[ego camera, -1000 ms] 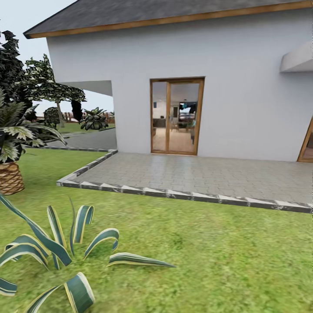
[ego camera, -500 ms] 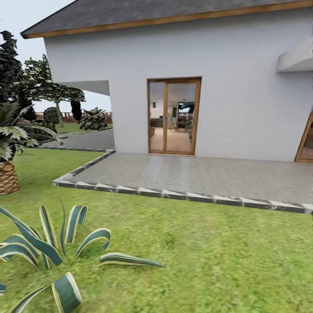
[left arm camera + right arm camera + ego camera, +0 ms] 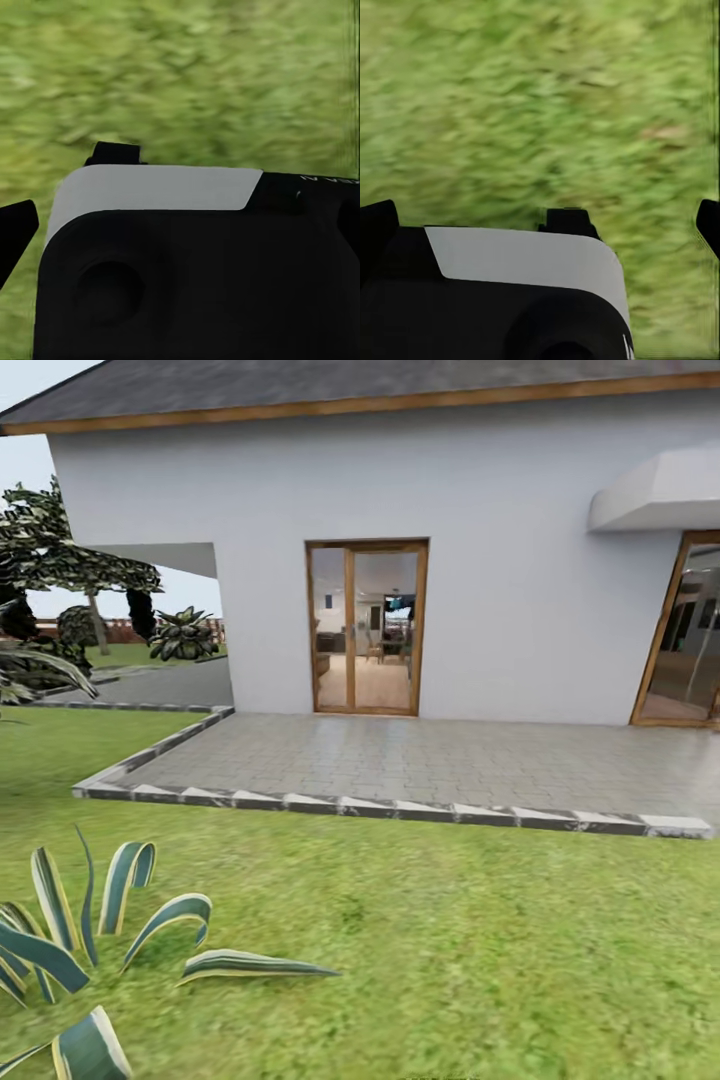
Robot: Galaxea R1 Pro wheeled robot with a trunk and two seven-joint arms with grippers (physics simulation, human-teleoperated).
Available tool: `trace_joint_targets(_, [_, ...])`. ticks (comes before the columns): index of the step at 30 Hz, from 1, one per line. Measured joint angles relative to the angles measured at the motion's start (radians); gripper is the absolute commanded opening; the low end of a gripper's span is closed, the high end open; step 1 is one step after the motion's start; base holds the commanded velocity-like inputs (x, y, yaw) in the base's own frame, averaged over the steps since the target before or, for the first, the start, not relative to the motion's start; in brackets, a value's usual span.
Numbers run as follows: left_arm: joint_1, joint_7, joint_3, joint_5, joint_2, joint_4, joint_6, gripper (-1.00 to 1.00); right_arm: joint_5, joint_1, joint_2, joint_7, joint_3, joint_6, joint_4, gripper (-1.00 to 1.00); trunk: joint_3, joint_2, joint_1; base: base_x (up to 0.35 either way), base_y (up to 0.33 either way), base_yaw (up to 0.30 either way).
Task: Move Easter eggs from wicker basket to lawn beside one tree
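The eggs and the wicker basket are out of view. Mottled green lawn (image 3: 450,940) spreads across the lower half of the head view. Blurred grass passes under both wrist cameras. My left gripper (image 3: 180,229) is open, its dark fingertips (image 3: 16,232) far apart at the picture's two edges, nothing held between them. My right gripper (image 3: 540,225) is open too, with its fingertips (image 3: 378,223) equally wide apart and empty. A black and white part of my own body (image 3: 172,270) lies below each gripper.
A white house (image 3: 480,560) with a glass door (image 3: 366,628) stands ahead behind a grey paved patio (image 3: 430,760) with a raised kerb (image 3: 380,807). A spiky striped plant (image 3: 90,950) is close at the lower left. Leafy trees (image 3: 60,555) and a fence stand far left.
The whole head view has swung to the right: the house, patio and spiky plant slid left, the scaly palm trunk left the picture, and a second doorway came in at the right.
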Motion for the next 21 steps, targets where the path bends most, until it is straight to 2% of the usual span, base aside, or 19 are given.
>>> trace_joint_targets(21, [0.000, 0.000, 0.000, 0.000, 0.000, 0.000, 0.000, 1.00, 0.000, 0.000, 0.000, 0.000, 0.000, 0.000, 0.000, 1.00, 0.000, 0.000, 0.000, 0.000, -0.229, -0.270])
